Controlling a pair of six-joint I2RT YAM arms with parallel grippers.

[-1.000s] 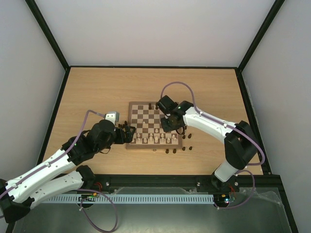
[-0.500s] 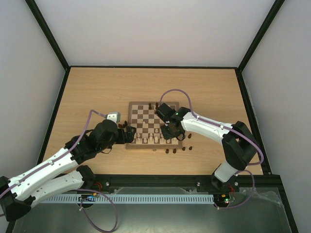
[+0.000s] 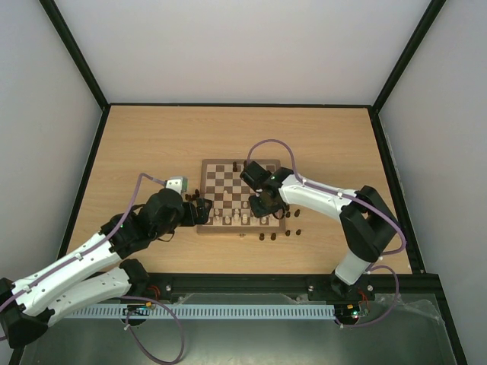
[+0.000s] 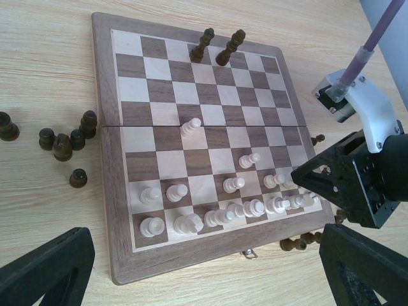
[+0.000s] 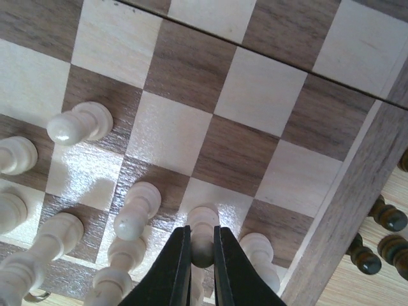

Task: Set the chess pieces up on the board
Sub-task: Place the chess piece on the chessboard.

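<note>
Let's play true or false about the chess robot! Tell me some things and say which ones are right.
1. The right claw pinches a pale piece. True.
2. The board's far row is full. False: only two dark pieces stand there.
3. The left claw holds a pawn. False: it is open and empty.
4. Some dark pieces stand on the table beside the board. True.

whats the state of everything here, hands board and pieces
left hand, open, empty
right hand, shut on a cream wooden chessman
square checked wooden chessboard, lying flat
dark brown wooden chessmen, two upright on the board, others off it on the table
other cream chessmen, mostly on the near rows
</note>
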